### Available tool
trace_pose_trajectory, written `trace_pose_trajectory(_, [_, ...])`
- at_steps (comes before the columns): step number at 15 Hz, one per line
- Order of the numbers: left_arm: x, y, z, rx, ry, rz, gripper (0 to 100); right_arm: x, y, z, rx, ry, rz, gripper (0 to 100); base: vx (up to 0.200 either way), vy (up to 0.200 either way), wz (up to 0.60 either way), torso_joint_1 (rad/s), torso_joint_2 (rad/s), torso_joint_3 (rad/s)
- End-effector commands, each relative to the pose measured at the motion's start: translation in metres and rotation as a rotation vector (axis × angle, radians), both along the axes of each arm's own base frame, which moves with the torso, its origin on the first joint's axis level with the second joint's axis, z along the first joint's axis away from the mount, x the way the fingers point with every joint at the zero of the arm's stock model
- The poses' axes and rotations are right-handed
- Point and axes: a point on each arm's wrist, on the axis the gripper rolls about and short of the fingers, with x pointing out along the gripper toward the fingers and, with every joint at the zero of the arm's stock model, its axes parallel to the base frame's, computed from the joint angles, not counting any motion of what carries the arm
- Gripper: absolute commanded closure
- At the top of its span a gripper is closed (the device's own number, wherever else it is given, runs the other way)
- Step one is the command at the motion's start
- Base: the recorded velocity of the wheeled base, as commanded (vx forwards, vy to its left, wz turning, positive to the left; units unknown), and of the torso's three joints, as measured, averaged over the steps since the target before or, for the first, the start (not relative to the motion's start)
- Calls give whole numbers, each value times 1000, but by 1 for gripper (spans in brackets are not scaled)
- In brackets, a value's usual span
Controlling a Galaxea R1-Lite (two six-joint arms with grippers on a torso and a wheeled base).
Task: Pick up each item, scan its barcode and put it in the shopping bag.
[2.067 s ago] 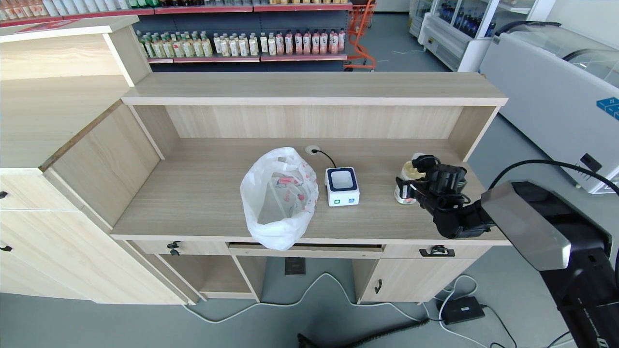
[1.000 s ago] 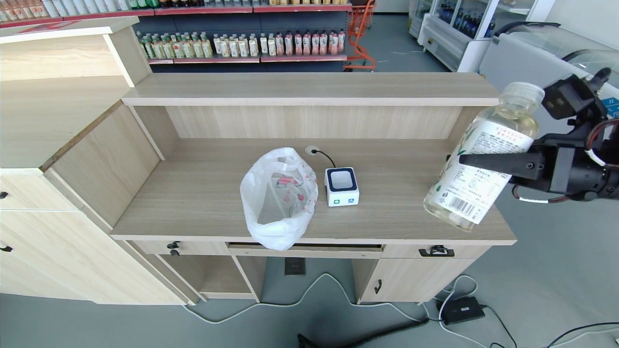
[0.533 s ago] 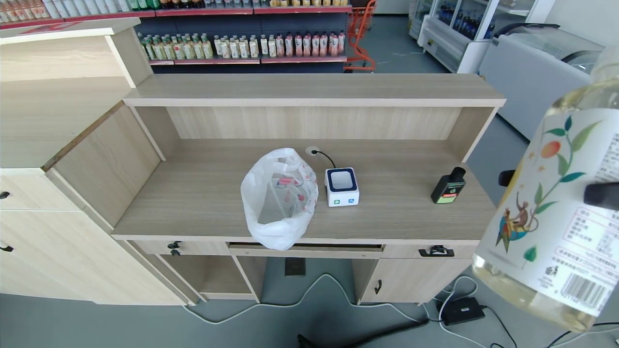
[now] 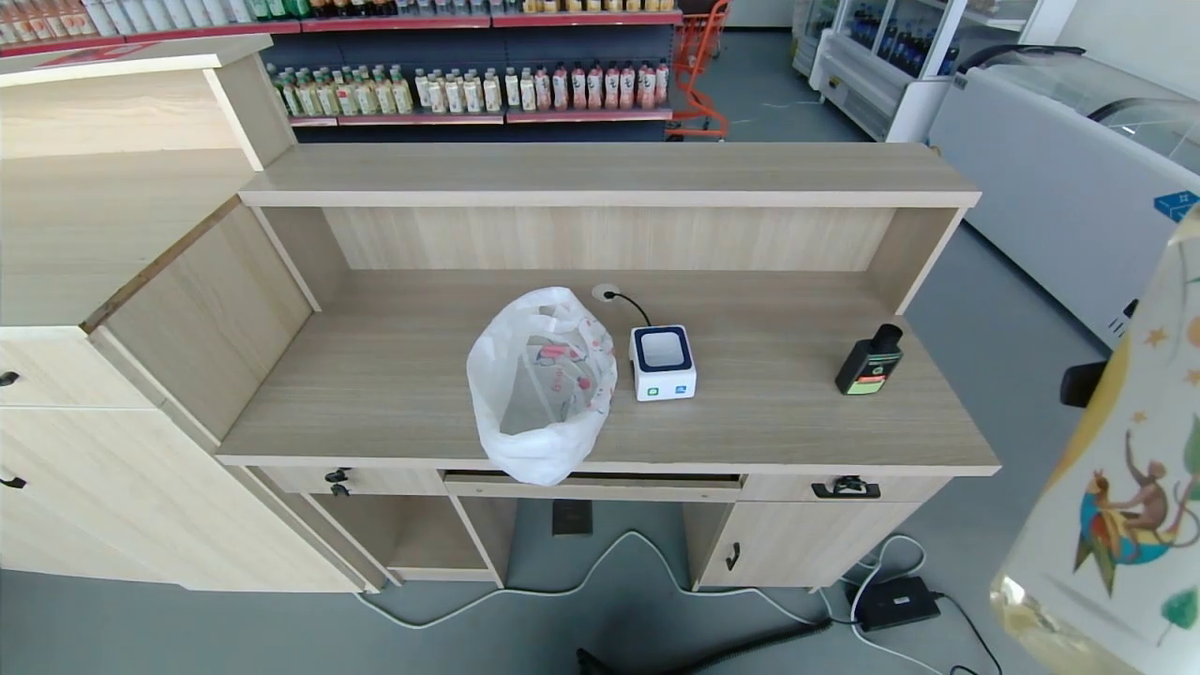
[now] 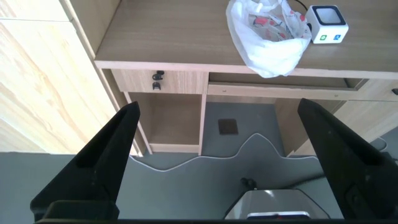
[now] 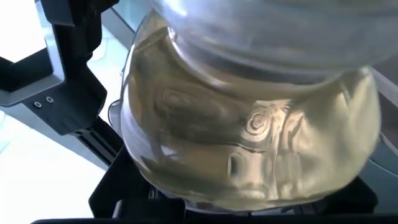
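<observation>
The right fingers (image 6: 59, 74) are clenched on a clear bottle (image 4: 1120, 487) of pale yellow liquid. Its rounded body sits tight between them in the right wrist view, and one dark fingertip (image 4: 1083, 382) shows against its side in the head view. The bottle is held up in the air and tilted, its white label with a drawn monkey and leaves facing outward, off the right end of the bench (image 4: 375, 375) and touching nothing else. Of the things on the bench, a small dark bottle (image 4: 868, 361) stands upright nearest these fingers. Farther from them sits the white scanner (image 4: 663, 363), with the open white shopping bag (image 4: 539, 384) just beside it on its far side, well apart from the held bottle. The left fingers (image 5: 106, 162) are released, spread wide with nothing between them, and hang off the front of the bench over the grey floor (image 5: 236, 180). Beyond their tips lie the bench edge (image 5: 161, 59), the shopping bag and the scanner.
</observation>
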Motion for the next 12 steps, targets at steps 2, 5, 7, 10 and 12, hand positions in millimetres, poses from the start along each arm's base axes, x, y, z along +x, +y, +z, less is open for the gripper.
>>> trace_pose_trajectory(2, [0, 0, 0, 0, 0, 1, 0, -1, 0, -1, 0, 4, -3, 100, 0, 0, 0, 0, 0, 0])
trace_pose_trajectory(5, [0, 0, 0, 0, 0, 1, 0, 1, -1, -5, -1, 12, -24, 100, 0, 0, 0, 0, 0, 0])
trace_pose_trajectory(7, [0, 0, 0, 0, 0, -1, 0, 8, 1, -7, 7, 32, -101, 100, 0, 0, 0, 0, 0, 0])
trace_pose_trajectory(10, [0, 0, 0, 0, 0, 1, 0, 9, -1, -7, 8, 34, -121, 100, 0, 0, 0, 0, 0, 0])
trace_pose_trajectory(12, [0, 0, 0, 0, 0, 1, 0, 9, -2, -7, 9, 33, -128, 100, 0, 0, 0, 0, 0, 0])
